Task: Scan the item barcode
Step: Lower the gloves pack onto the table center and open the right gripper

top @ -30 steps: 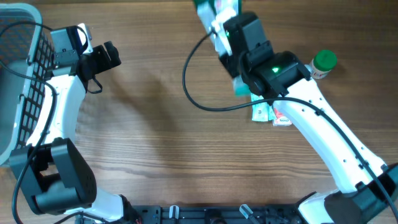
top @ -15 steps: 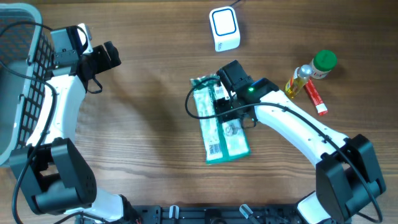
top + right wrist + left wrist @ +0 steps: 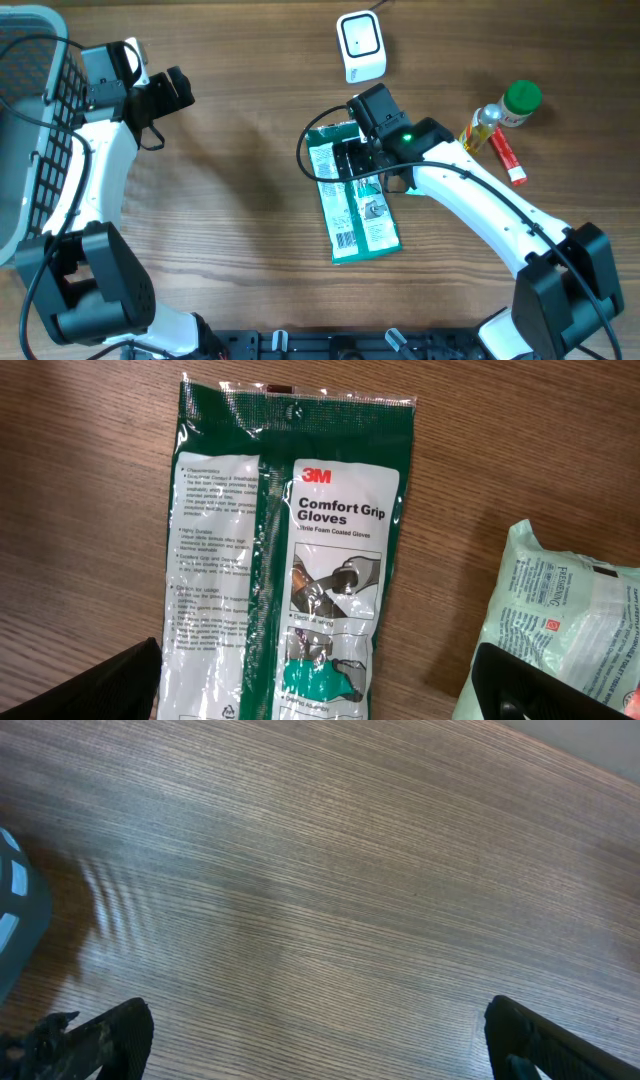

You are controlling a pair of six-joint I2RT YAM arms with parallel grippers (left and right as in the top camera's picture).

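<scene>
On worktop [image 3: 220, 250], glove packet [image 3: 358, 215] laid under wide-spread right end effector [image 3: 352, 158]; scan may be missed, scanner [image 3: 360, 45] apart at 12 o'clock.

Glove packet [image 3: 360, 215] flat on the table [image 3: 230, 200], scanner [image 3: 361, 45] behind it, bottle [image 3: 500, 112] and tube [image 3: 506, 158] side by side to its right, basket [image 3: 25, 120] far to its left, second packet [image 3: 560, 625] just beside it.

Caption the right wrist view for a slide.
Open right gripper above a green glove packet lying flat on the wooden table, a pale packet beside it.
</scene>
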